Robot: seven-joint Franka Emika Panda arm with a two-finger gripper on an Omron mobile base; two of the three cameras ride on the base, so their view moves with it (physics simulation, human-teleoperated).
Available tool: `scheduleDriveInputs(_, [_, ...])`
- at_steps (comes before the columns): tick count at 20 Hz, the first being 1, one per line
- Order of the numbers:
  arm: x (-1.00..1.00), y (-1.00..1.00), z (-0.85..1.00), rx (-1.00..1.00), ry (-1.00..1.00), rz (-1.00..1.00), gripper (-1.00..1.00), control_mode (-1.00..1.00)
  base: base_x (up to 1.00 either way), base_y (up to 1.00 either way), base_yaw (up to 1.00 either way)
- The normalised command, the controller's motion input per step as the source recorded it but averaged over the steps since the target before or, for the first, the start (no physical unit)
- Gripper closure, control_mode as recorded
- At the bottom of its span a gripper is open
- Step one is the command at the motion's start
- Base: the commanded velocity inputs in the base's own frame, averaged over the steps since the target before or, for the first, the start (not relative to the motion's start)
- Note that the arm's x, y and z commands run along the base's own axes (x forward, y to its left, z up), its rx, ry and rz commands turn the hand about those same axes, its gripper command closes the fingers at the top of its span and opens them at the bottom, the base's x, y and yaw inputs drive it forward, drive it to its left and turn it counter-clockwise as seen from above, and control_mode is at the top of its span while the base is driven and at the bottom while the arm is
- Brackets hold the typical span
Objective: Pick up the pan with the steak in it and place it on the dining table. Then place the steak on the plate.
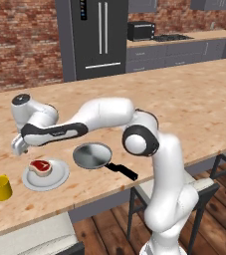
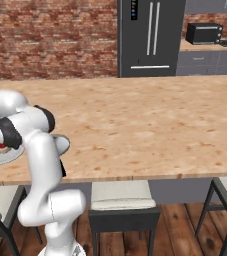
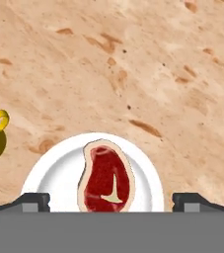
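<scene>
steak point(image 3: 105, 180) on plate, hand released

steak: lies flat off-centre on the grey-white plate point(image 1: 59, 180), apparently delivered.
pan point(image 1: 91, 155): empty on the desk point(image 1: 184, 104) just beside the plate, black handle toward the desk edge.
hand point(image 1: 19, 147): above the plate, tips wide apart, holding nothing.
yellow mug point(image 1: 1, 188): near the plate; cut off in the hand view.

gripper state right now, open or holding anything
Gripper: open, jaws spread wide and holding nothing; the steak lies free on the plate below it.
</scene>
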Motion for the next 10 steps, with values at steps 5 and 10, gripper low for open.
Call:
scheduleDriveInputs(5, [-0.9,-0.77,0.39,0.13,-0.11,0.0,-1.0,-1.0,0.0,0.0,0.0])
scheduleDriveInputs(10, [-1.0,-0.79,0.14,0.12,-0.13,0.0,-1.0,-1.0,0.0,0.0,0.0])
